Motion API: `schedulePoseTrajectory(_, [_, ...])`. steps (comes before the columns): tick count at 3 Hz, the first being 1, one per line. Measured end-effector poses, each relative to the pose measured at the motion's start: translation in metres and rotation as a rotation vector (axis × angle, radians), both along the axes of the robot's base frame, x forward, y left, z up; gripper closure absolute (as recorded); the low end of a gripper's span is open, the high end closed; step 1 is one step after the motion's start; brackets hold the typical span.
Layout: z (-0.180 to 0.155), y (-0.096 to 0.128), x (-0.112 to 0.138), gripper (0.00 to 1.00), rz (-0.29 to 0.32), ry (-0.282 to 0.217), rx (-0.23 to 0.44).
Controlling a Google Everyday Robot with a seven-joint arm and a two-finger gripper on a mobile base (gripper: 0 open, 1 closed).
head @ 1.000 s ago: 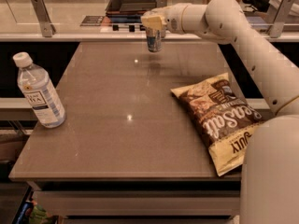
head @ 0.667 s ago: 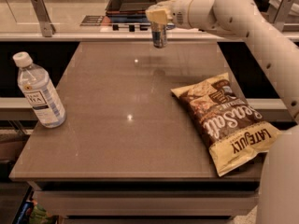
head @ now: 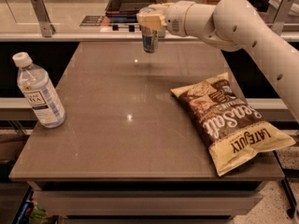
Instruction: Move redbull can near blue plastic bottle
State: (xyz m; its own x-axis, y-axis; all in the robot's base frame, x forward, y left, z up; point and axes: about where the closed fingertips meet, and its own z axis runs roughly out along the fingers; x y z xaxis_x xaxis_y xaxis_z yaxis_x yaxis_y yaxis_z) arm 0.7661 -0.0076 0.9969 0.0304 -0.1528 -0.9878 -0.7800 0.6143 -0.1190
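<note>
The redbull can point(head: 150, 41), silver and blue, hangs upright in the air above the far middle of the table, held at its top by my gripper point(head: 150, 23). The gripper is shut on the can and hides the can's top. My white arm point(head: 243, 17) reaches in from the right. The blue plastic bottle point(head: 39, 92), clear with a white cap and a striped label, stands tilted at the table's left edge, far to the left of the can and nearer the front.
A brown and yellow chip bag point(head: 231, 120) lies flat on the right side of the grey table point(head: 126, 139). Behind the table runs a counter point(head: 70, 29) with a dark tray point(head: 133, 1) and metal brackets.
The gripper has carried the can slightly to the left. The bottle and chip bag have not moved.
</note>
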Motion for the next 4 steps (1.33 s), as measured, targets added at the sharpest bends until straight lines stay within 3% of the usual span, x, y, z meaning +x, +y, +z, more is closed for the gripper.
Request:
schedulePoseTrajectory(1, [-0.001,0.037,-0.029,1.0,0.063,-0.009,0.017])
schedulePoseTrajectory(2, [-0.001,0.071,-0.059,1.0,0.085,0.003,0.003])
schedulePoseTrajectory(4, [-0.011,0.118,-0.115,1.0,0.122,0.027,0.034])
